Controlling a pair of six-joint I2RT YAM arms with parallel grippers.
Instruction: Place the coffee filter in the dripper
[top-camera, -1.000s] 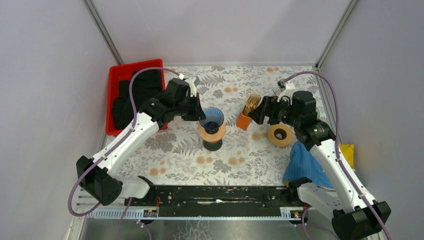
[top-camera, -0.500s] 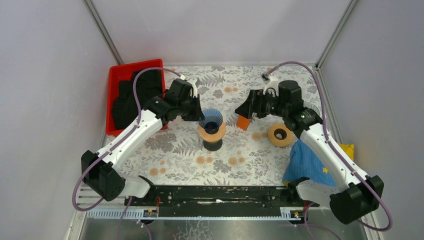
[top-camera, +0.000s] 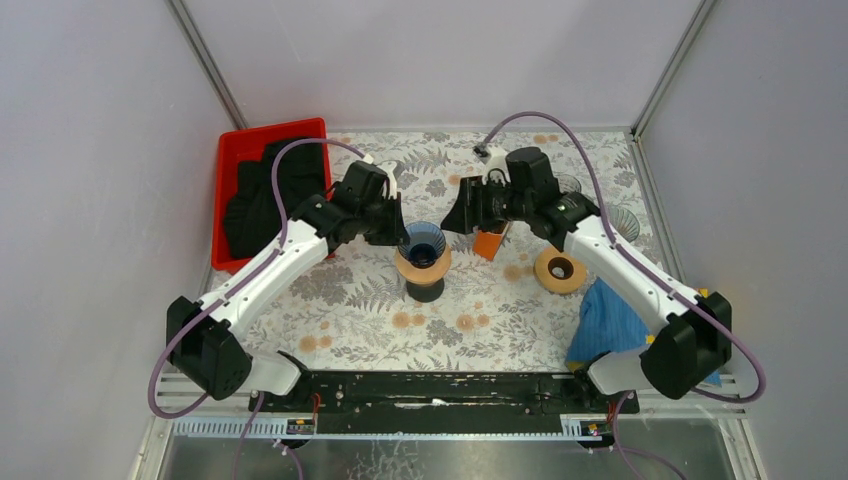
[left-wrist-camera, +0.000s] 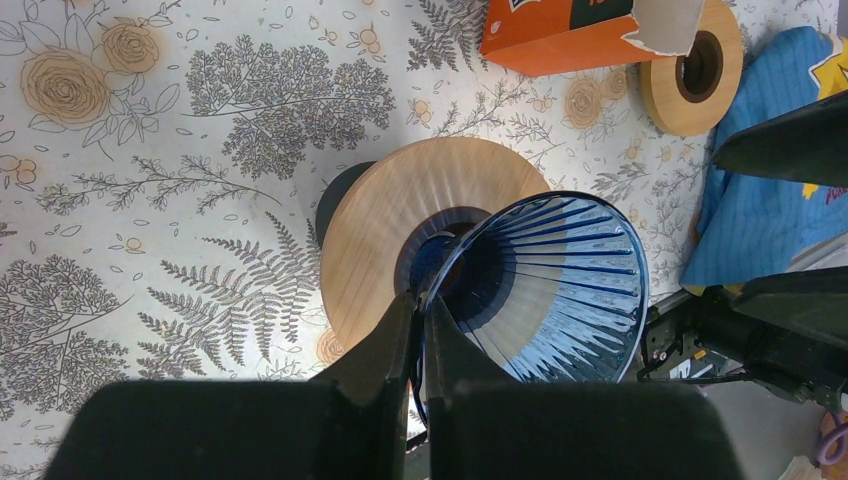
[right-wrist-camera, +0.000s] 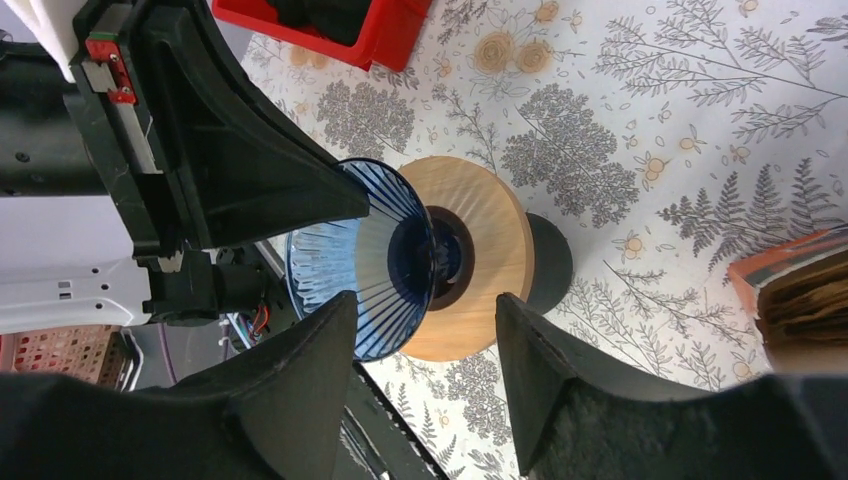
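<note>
The blue ribbed glass dripper (top-camera: 424, 243) sits on a wooden ring stand (top-camera: 423, 268) at mid-table. My left gripper (left-wrist-camera: 420, 302) is shut on the dripper's near rim, one finger inside the cone and one outside. The brown coffee filters (right-wrist-camera: 805, 305) stand in an orange box (top-camera: 488, 243) to the right of the dripper. My right gripper (right-wrist-camera: 425, 305) hovers between the box and the dripper. It is open, with nothing between its fingers. In the right wrist view the dripper (right-wrist-camera: 375, 255) lies just past its fingertips.
A second wooden ring (top-camera: 560, 270) lies right of the box, with a blue cloth (top-camera: 607, 325) in front of it. A red bin (top-camera: 232, 160) holding black cloth stands at the back left. Clear glassware (top-camera: 622, 222) is at the far right.
My right arm has swung left from the orange box toward the dripper, and its jaws have narrowed somewhat. The left gripper has kept its grip on the rim.
</note>
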